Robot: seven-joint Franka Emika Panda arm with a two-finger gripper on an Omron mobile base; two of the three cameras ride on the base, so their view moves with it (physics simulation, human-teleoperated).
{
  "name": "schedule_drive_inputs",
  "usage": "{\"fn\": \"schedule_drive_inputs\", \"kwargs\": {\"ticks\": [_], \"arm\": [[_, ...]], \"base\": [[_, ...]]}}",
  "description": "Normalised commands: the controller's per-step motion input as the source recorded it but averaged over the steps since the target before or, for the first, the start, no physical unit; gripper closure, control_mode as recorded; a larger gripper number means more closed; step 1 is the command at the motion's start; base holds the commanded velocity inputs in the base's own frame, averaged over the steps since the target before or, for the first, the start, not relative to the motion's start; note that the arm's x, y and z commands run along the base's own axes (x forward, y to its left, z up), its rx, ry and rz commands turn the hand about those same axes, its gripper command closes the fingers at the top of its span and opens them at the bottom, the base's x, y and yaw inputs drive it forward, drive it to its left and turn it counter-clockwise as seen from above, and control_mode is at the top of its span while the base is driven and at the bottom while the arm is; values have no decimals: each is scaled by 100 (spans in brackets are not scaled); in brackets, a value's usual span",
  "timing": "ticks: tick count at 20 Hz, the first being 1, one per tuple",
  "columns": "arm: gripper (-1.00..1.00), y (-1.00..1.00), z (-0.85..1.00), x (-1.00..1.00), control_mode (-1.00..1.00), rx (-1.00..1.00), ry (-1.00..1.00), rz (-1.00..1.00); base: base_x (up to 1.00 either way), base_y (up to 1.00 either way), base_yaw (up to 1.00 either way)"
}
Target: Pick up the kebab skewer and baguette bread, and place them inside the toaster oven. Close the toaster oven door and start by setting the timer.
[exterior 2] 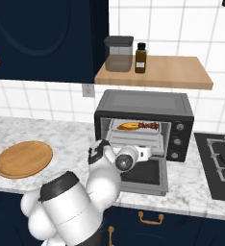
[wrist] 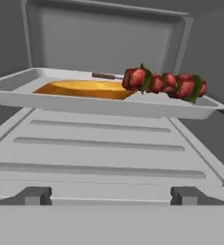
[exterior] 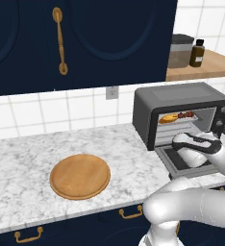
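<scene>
In the hand view the gripper (wrist: 112,196) stands with its 2 fingertips (wrist: 35,195) wide apart at 6 o'clock, nothing between them. Just beyond lies the ribbed oven floor, and past that, toward 12 o'clock, the tray (wrist: 99,106) sits raised on its rack. On it the baguette (wrist: 85,89) lies at 10 o'clock and the skewer (wrist: 162,83) at 1 o'clock, its bare stick end over the loaf (whether they touch I cannot tell).

From the left base view, the arm reaches across the lowered door (exterior: 181,165) into the mouth of the toaster oven (exterior: 179,103); a round wooden board (exterior: 80,176) rests on the marble counter (exterior: 23,163) at 9 o'clock of the oven, well apart. Farthest, a shelf (exterior 2: 155,72) above the oven carries 1 jar (exterior 2: 118,54) and 1 bottle (exterior 2: 141,57).
</scene>
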Motion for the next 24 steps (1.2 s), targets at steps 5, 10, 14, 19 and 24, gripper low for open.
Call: {"fn": "schedule_drive_inputs", "kwargs": {"ticks": [5,10,14,19,24], "arm": [[-100,-19,0,-71,-100,0,21,0],[-100,-25,0,-79,-100,0,24,0],[-100,-30,-2,-80,-100,0,20,0],[-100,-26,-11,-60,-100,0,17,0],[-100,-30,-19,-27,-100,0,8,4]], "base": [[0,0,0],[0,0,0],[0,0,0],[0,0,0],[0,0,0]]}}
